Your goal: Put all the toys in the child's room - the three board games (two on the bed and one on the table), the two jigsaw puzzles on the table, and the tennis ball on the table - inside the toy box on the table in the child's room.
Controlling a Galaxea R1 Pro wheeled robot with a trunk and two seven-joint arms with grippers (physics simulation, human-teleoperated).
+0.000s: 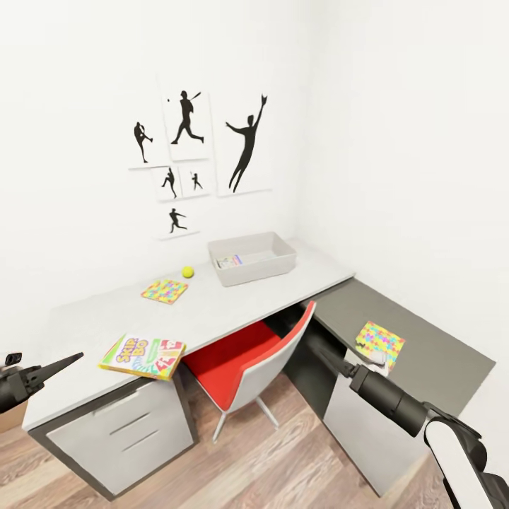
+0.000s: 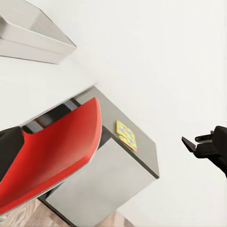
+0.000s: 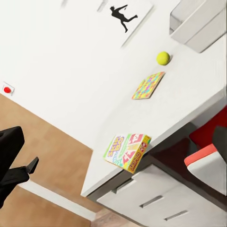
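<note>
So I'm standing at the L-shaped tabletop (image 1: 99, 314) in the corner. The toy box (image 1: 252, 258) is sitting at the back by the wall, its long side running along the wall, with something flat already lying in it. The tennis ball (image 1: 187, 271) is lying just left of the box, and a jigsaw puzzle (image 1: 165, 290) is lying flat right in front of the ball, turned a bit diagonal. The Skip-Bo board game (image 1: 143, 356) is hanging slightly over the front edge above the drawers (image 1: 124, 433), its long axis running roughly along that edge. The second jigsaw puzzle (image 1: 380, 344) is lying on the darker side wing to the right, one corner pointing toward me.

My left fingers (image 1: 65, 363) are reaching in low from the left, stretched out level toward the board game, spread wide open. My right arm (image 1: 396, 404) is angling up toward the right-hand puzzle; I can't tell how my right fingers (image 1: 373, 360) are set there. The red chair (image 1: 244, 360) is tucked between the two arms.
</note>
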